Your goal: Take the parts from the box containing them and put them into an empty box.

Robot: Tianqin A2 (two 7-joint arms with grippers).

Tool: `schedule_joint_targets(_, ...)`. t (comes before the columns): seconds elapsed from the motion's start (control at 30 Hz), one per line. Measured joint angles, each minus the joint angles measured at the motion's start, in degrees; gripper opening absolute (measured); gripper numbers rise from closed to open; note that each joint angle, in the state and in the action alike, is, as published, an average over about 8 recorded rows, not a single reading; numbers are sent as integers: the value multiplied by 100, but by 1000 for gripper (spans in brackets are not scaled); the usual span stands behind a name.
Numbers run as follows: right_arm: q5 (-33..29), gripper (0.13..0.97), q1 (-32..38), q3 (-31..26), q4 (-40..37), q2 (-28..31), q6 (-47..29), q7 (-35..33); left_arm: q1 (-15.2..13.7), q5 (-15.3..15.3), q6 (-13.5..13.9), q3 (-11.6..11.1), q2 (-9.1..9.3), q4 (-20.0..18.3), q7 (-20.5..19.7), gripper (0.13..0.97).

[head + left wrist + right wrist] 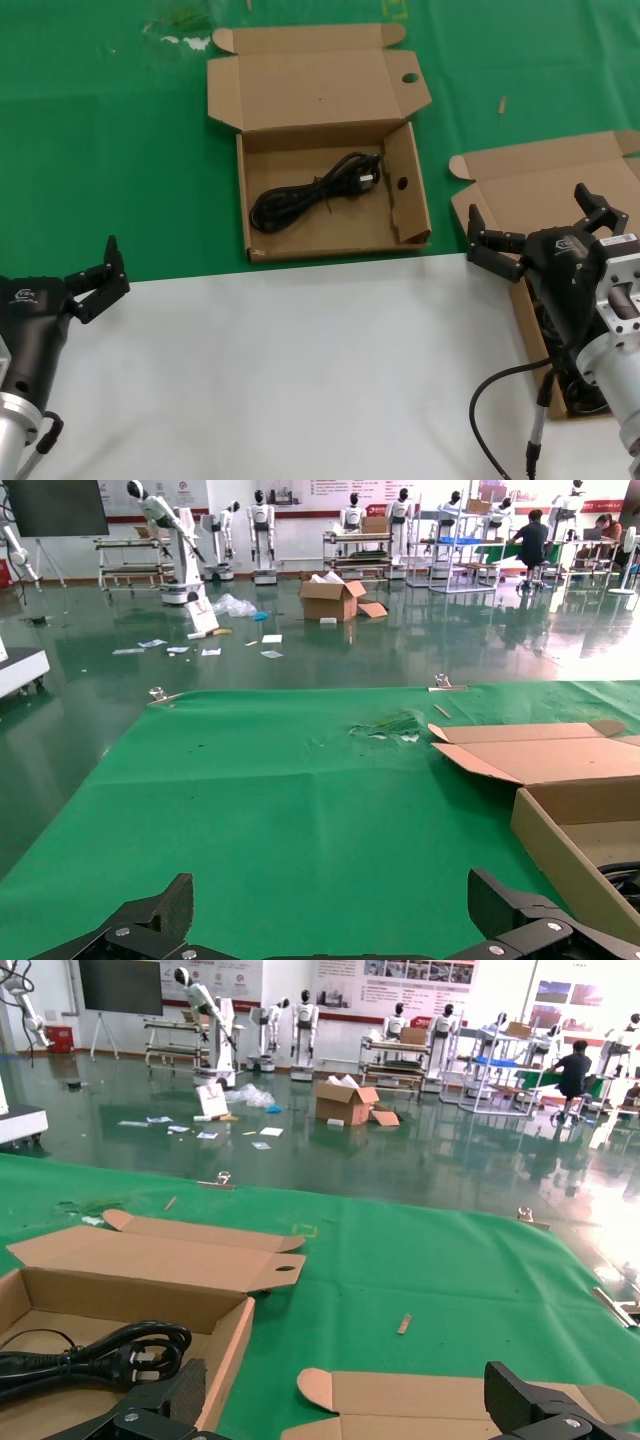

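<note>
Workshop floor beyond green cloth (260,780), wrist-views only.

I saw one coiled black power cord (318,190) lying inside the open holed box (330,215); the hole-less box (545,190) sat open, well to its right.

A glossy dark green floor (90,710) reflects bright light, with scraps of paper (165,648) and an open cardboard carton (345,1101) lying on it. Metal shelving racks (395,1060) line the far wall (280,978), with a dark screen (120,985) nearby. A seated person (573,1072) works at the back.
</note>
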Motion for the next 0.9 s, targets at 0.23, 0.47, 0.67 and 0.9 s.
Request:
schedule_joint_targets(0.23,0,966,0,0,0,0,0,0,0,0,0,0,0,0,0,966)
schedule_joint_targets(0.47,0,966,0,0,0,0,0,0,0,0,0,0,0,0,0,966)
schedule_joint_targets(0.67,0,966,0,0,0,0,0,0,0,0,0,0,0,0,0,966)
schedule_joint_targets(0.9,0,966,0,0,0,0,0,0,0,0,0,0,0,0,0,966)
